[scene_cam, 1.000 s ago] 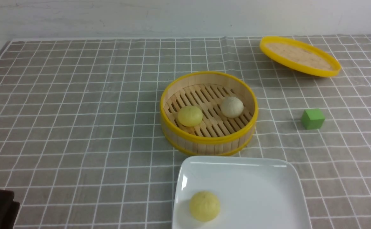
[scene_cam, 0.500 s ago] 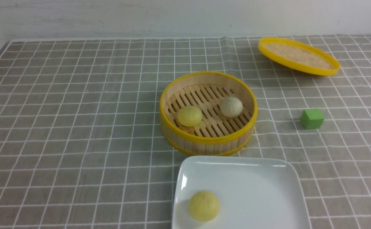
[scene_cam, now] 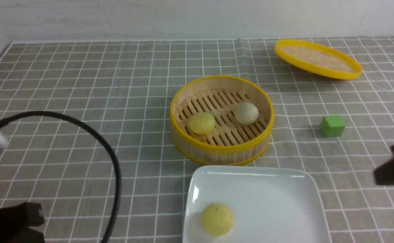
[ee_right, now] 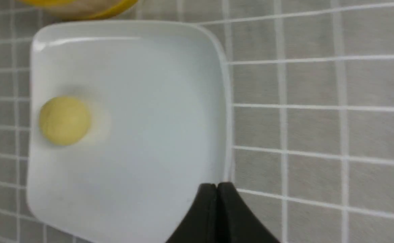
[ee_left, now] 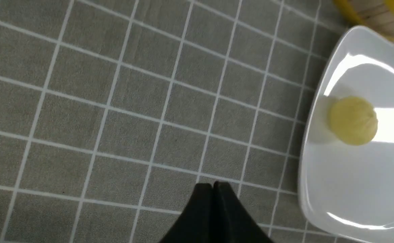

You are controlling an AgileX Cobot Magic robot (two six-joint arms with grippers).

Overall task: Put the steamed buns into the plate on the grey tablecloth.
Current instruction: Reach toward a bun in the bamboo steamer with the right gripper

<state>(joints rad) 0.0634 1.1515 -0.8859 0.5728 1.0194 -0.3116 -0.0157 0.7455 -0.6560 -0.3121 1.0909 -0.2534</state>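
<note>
Plate (scene_cam: 284,189) just before steamer (scene_cam: 217,150), bun (scene_cam: 217,218) near its left rim

Pale whitish wall (scene_cam: 183,17) across back — faint marks, possibly scuffs; light soft, even.

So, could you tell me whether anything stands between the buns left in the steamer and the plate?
Only the steamer basket's near wall: the yellow bun and the whitish bun lie inside it, with the plate just in front. The green cube stands aside, to the right.
</note>
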